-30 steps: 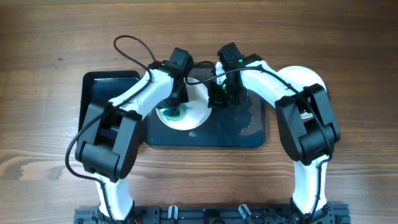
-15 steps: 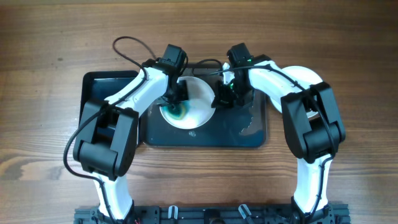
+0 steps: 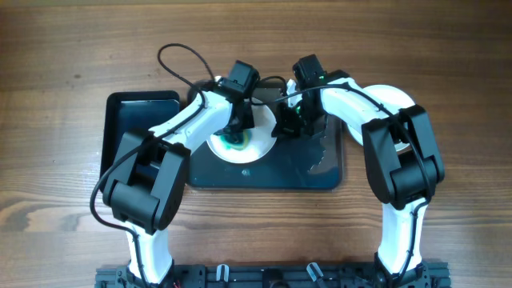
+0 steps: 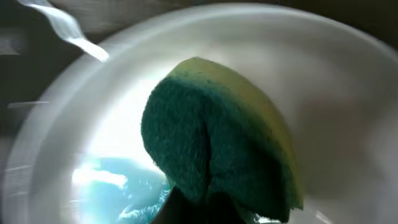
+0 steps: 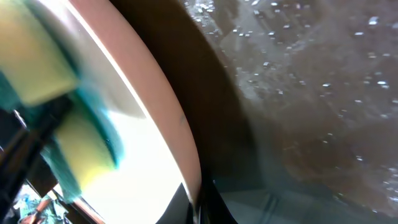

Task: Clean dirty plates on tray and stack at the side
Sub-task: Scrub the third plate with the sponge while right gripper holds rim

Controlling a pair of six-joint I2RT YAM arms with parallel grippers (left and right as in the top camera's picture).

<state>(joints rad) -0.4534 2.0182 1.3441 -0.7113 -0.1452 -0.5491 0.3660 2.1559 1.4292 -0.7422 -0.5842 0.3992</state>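
One plate [image 3: 244,150] is seen on the tray [image 3: 320,172], left of centre — its right rim pinched by the right gripper [image 3: 282,128]. One sponge [image 4: 217,149] is clamped in the left gripper [image 3: 237,132] and pressed onto it. A second plate [image 3: 402,98] is part-hidden right of the tray.

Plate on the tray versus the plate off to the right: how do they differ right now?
The plate on the tray has a blue-green smear in the middle; the plate on the right shows only clean white. The first lies in the dark tray with the sponge on it; the second lies on the table, partly under the right arm. Both are round and white.
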